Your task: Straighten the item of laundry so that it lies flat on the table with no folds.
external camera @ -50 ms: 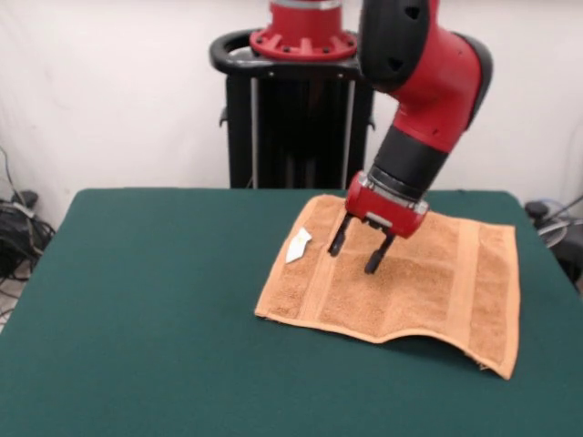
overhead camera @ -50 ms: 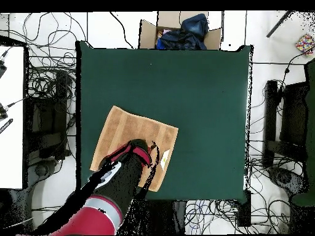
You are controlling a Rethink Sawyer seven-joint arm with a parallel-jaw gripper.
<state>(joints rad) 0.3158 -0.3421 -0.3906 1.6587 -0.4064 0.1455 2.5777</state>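
The orange-tan towel (external camera @ -50 ms: pixel 419 282) lies spread on the green table (external camera @ -50 ms: pixel 137 300), towards the right in the front view. A paler woven band runs near each end. Its small white tag (external camera @ -50 ms: pixel 298 244) lies on the left end. The near edge bulges up in a low ripple right of the middle. My gripper (external camera @ -50 ms: pixel 357 253) is open, hanging over the towel's left half with nothing between its fingers. I cannot tell whether the tips touch the cloth. In the overhead view the arm covers part of the towel (overhead camera @ -50 ms: pixel 129 129), and the gripper (overhead camera @ -50 ms: pixel 155 157) sits beside the tag (overhead camera @ -50 ms: pixel 164 157).
The black pedestal (external camera @ -50 ms: pixel 291 118) stands behind the table's far edge. A cardboard box (overhead camera @ -50 ms: pixel 147 34) with dark blue cloth sits off the table's top edge in the overhead view. Cables (overhead camera @ -50 ms: pixel 49 80) lie on the floor around the table (overhead camera @ -50 ms: pixel 184 80).
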